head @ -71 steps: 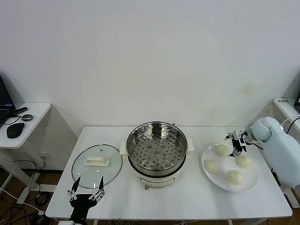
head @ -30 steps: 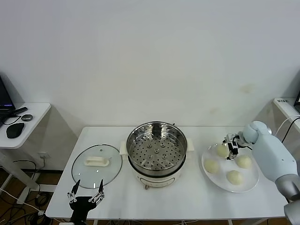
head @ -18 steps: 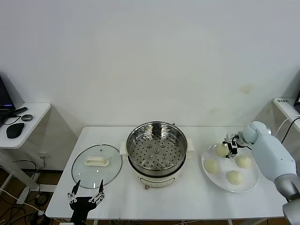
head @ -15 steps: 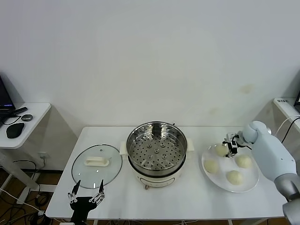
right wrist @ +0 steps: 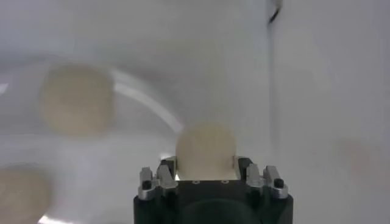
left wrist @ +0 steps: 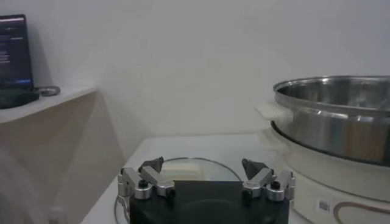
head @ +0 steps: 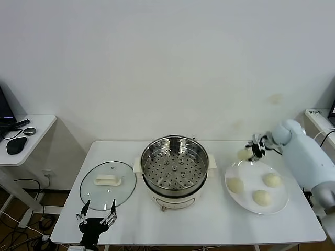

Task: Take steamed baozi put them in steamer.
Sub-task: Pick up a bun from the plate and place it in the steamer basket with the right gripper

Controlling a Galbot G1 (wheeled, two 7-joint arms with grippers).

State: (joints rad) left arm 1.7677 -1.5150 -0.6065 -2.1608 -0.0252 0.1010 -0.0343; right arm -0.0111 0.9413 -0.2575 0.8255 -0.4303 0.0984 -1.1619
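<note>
Moved: right gripper (head: 253, 151) has lifted one baozi (head: 243, 153) off the plate (head: 280, 206); it was resting there a second ago.
Grip: jaws clamped on the bun's sides, so it hangs clear.
Steamer (head: 175, 167): beyond the claw, well apart.
Axis: round bun, none.
Left gripper (head: 96, 218): parked, spread apart.

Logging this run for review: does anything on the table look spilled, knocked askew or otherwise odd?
Nothing stands out. The steamer sits upright, its tray bare. The glass lid lies flat beside it. Three baozi rest on the plate; the fourth baozi is gripped in the right end effector, above the plate's rim.
</note>
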